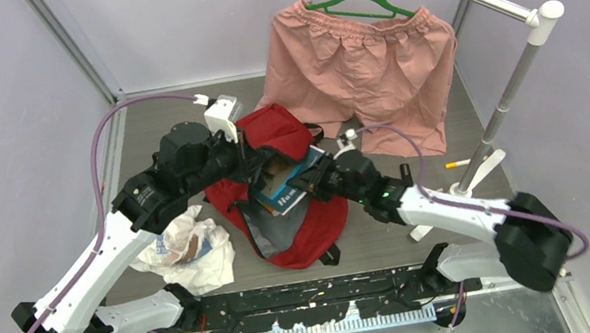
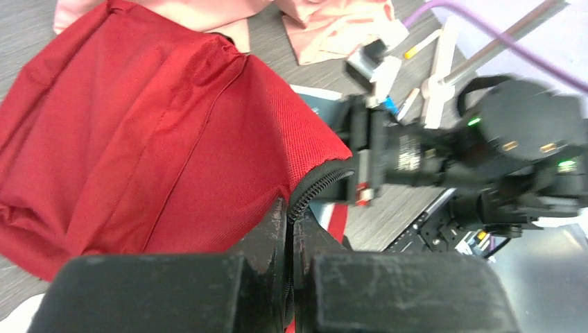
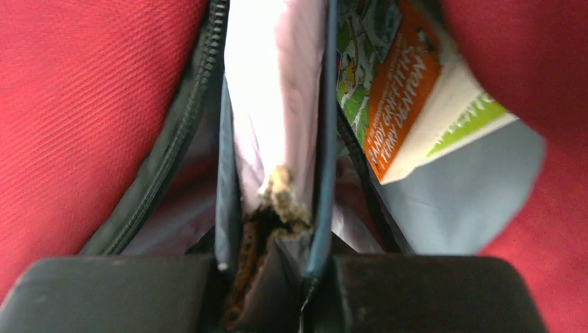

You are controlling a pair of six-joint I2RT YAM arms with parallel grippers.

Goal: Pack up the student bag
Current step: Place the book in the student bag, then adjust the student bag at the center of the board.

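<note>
Two grippers meet at the student bag's (image 1: 285, 131) mouth
Left gripper (image 2: 290, 222) pinches the zipper rim (image 2: 322, 182) tight; right gripper (image 3: 274, 253) clamps a thin book (image 3: 274, 104), more books (image 3: 402, 90) beside its fingers.

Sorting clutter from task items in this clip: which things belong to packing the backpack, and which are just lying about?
In the job: backpack, books.
Lying about: shorts, plastic bag, rack, pen.

Top camera is looking down from behind; wrist cameras are crowding the student bag (image 1: 273, 130), shared by all.
</note>
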